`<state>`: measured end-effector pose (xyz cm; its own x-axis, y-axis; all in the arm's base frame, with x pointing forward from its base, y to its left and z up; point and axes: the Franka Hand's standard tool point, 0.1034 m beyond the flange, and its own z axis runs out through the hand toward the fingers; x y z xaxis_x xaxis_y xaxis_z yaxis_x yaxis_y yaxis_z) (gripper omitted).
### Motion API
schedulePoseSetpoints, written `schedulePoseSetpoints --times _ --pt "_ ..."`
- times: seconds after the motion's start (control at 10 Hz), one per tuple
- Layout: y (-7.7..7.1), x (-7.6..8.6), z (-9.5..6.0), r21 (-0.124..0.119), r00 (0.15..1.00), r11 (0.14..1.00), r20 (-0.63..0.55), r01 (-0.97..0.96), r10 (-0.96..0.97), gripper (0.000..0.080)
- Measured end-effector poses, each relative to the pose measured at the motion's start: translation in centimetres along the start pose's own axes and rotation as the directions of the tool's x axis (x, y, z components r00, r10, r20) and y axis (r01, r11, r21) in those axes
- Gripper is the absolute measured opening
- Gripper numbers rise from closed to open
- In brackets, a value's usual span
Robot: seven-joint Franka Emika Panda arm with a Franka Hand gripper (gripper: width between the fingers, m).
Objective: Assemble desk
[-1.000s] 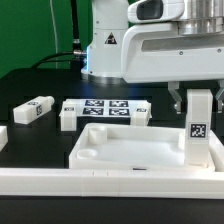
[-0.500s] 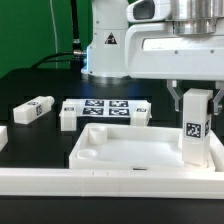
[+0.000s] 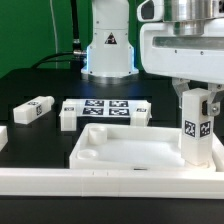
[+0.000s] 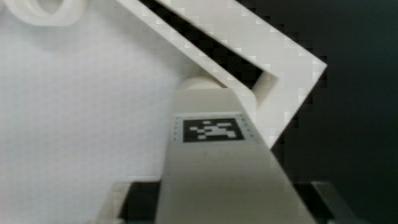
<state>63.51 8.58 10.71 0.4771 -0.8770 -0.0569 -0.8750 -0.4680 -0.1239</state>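
At the right of the exterior frame, the gripper (image 3: 198,104) is twisting around the upright leg (image 3: 197,148). Its housing is turning in place, and the leg's tag (image 3: 193,128) is edging slightly leftward.

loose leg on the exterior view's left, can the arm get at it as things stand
Probably not yet: the end effector is closed on the held leg, upright at the desk top's corner. Nothing lies over the loose leg itself.
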Motion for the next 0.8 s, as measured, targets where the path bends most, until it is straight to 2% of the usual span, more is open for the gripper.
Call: schedulePoseSetpoints --times 0.1,0.2,0.3,0.4,0.5,0.6,0.8 --pt "-0.01 -0.03 0.00 0.000 1.000 1.000 0.000 -0.004 0.004 0.0291" --pt "0.01 -0.06 0.07 -0.001 1.000 1.000 0.001 0.011 -0.011 0.0373" --pt "-0.02 -0.12 0.07 -0.001 0.999 0.999 0.001 0.038 -0.038 0.0373" --pt "-0.09 -0.32 0.09 -0.002 0.997 0.997 0.001 0.078 -0.078 0.0572" --pt "-0.11 -0.39 0.08 -0.003 0.986 0.986 0.002 0.169 -0.169 0.0572" --pt "-0.13 -0.46 0.09 -0.002 0.964 0.964 0.003 0.268 -0.268 0.0636" --pt "-0.23 -0.66 0.08 -0.002 0.886 0.886 0.004 0.465 -0.465 0.0647"
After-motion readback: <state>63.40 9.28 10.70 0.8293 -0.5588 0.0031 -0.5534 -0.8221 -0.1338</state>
